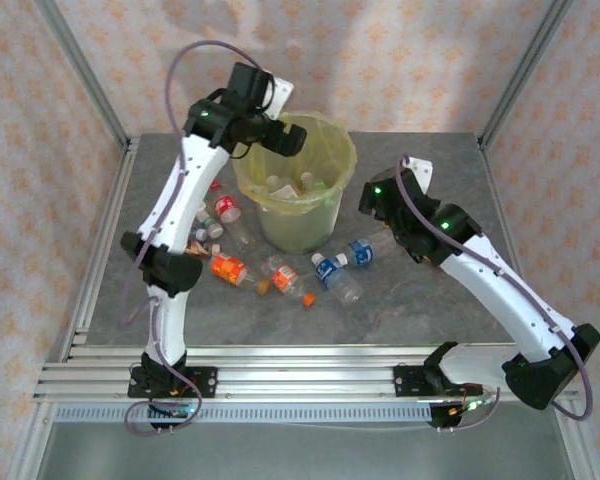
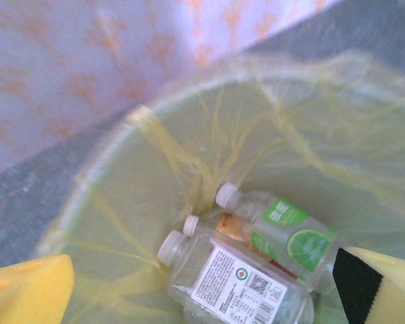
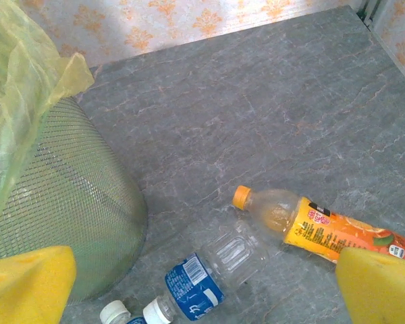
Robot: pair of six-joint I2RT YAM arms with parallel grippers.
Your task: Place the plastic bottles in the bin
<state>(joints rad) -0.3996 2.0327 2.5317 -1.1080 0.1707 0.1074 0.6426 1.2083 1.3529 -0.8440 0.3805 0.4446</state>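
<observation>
Overhead view of a grey stone-patterned table (image 1: 400, 310) with two white-and-black robot arms. At upper centre stands a round pale yellow-green mesh bin (image 1: 298, 230), lined with a translucent yellow plastic bag (image 1: 335, 150).

The left gripper (image 1: 283, 137) hangs over the bin's upper-left rim. Its wrist view looks down inside. Its yellow foam fingertips (image 2: 27, 290) sit wide apart at the bottom corners with nothing between them. Three clear plastic bottles lie on the bin floor: a green-labelled bottle (image 2: 287, 229), a white-labelled bottle (image 2: 239, 283) and an orange-tinted bottle (image 2: 231, 228) between them.

The right gripper (image 1: 378, 200) is raised, just right of the bin, its jaws likewise wide open and empty. In its wrist view a crushed clear blue-labelled bottle (image 3: 206, 280) lies at lower centre, close to the bin's mesh wall. An orange-capped juice bottle (image 3: 317, 226) lies to its right.

Overhead, more bottles are scattered below and left of the bin, among them a red-labelled bottle (image 1: 226, 209) and an orange-labelled bottle (image 1: 228, 268).

Likely risks:
- The round juice bottle may roll away if a finger touches it off-centre.
- The thin crushed plastic may slip or spring out of a squeeze.
- Reaching for the blue-labelled bottle could shove the nearby bin.
- With both grippers close to the bin, the arms could collide at its rim, or a finger could snag the loose bag.
</observation>
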